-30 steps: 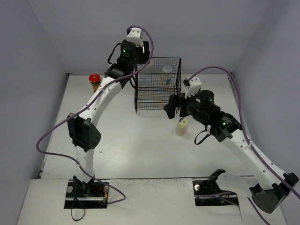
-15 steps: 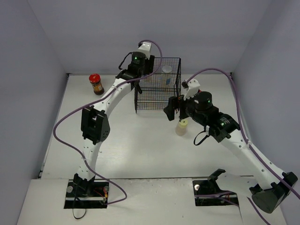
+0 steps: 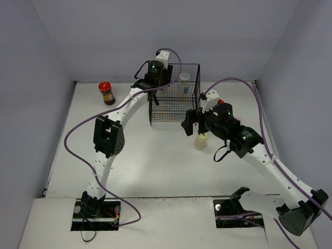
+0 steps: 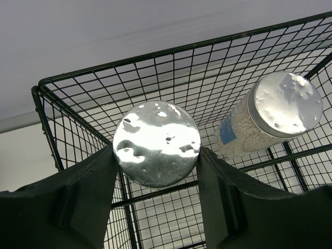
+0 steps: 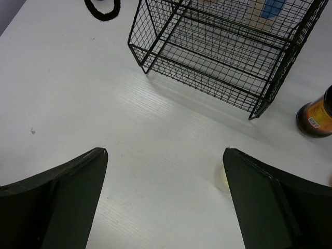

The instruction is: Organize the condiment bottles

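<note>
My left claw [image 4: 156,155] grips a silver-capped bottle [image 4: 156,140] by its cap, over the far left corner of the mesh basket [image 4: 155,54]. A second silver-capped bottle [image 4: 282,106] leans inside the basket. My right claw [image 5: 165,155] gapes wide with nothing in it above the bench [image 5: 78,78], the yellow-green-capped bottle [image 3: 201,140] just beside it. A red-lidded jar [image 3: 106,92] stands far left

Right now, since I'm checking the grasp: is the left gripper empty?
No, the left gripper is shut on a silver-capped bottle, one finger against each side.
</note>
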Robot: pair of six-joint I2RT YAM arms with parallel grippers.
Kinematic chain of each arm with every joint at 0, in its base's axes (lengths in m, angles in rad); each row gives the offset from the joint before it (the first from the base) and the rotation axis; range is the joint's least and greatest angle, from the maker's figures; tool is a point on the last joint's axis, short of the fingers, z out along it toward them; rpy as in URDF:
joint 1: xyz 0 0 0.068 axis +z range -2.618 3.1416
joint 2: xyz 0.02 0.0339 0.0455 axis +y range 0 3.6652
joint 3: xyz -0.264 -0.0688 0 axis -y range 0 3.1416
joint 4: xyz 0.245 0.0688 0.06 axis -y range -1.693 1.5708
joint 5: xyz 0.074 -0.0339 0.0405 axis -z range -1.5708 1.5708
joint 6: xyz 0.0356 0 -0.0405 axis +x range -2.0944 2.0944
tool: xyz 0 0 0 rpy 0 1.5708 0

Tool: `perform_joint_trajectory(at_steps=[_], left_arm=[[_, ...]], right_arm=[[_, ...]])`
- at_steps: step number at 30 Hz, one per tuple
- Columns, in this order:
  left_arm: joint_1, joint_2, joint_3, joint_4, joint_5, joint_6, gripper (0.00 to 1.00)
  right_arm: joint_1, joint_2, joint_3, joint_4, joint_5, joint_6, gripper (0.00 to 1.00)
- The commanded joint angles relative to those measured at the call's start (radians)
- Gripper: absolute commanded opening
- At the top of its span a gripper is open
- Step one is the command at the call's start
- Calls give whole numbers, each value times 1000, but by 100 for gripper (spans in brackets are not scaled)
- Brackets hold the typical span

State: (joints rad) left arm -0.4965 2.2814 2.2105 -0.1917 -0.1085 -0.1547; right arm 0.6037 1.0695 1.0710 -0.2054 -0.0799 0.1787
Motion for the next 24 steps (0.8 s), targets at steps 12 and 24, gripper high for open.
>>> perform_joint_trajectory(at_steps=[12,24], left_arm=[[-1,-46,77,78,-20,-14,74],[-4,-137,61,64,24,-66,78]], right_arm=[[1,7,15,58,-4,-21,100],[-13,41,70,40,51,-19,100]])
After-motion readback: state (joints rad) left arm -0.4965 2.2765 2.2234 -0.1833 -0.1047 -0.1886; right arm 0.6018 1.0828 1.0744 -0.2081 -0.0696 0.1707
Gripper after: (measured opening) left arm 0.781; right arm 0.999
